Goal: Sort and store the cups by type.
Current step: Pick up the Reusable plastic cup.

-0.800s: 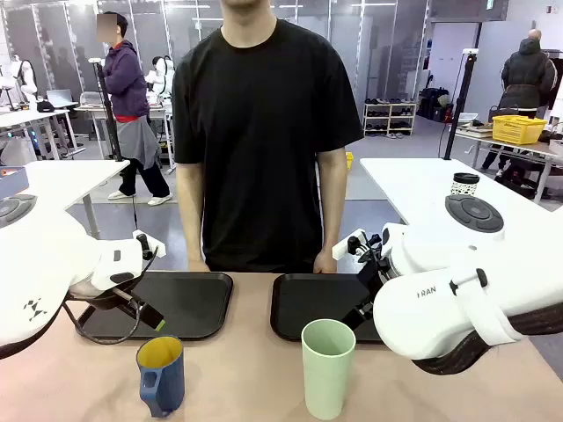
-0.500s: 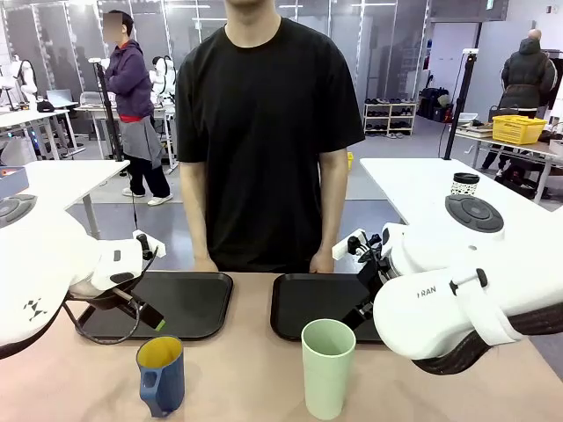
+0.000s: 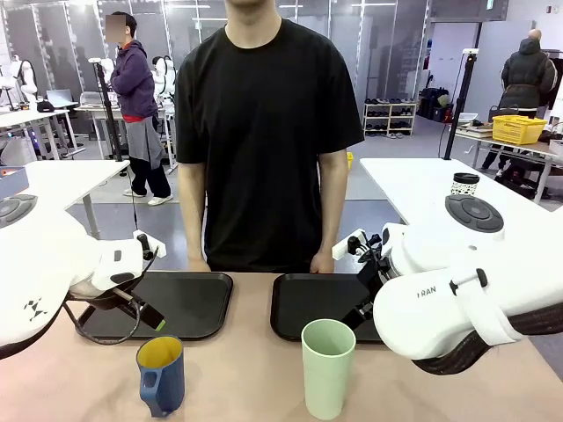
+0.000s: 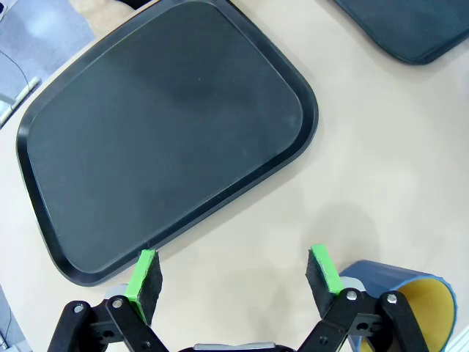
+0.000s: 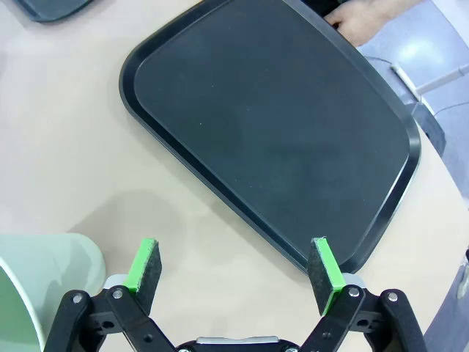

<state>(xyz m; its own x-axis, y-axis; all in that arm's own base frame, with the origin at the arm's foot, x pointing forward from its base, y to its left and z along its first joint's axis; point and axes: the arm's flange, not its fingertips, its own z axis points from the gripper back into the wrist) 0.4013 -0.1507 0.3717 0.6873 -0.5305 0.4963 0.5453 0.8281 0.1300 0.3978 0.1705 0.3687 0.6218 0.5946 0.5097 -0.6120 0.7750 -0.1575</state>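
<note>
A tall pale green tumbler (image 3: 327,367) stands upright near the table's front edge, right of centre. Left of it stands a shorter dark blue mug (image 3: 161,374) with a yellow inside, its handle toward the camera. My left gripper (image 4: 234,273) hangs open over the table between the left tray (image 4: 161,132) and the blue mug (image 4: 410,304), holding nothing. My right gripper (image 5: 234,265) is open too, above the near edge of the right tray (image 5: 271,132), with the green tumbler (image 5: 40,282) at its lower left. In the front view the left gripper (image 3: 151,316) shows against the near part of the left tray (image 3: 189,303).
A person in a black T-shirt stands at the far side, one hand (image 5: 363,18) resting by the right tray (image 3: 312,303). Both black trays are bare. A black-and-white patterned lidded cup (image 3: 464,185) sits on a white table at the back right.
</note>
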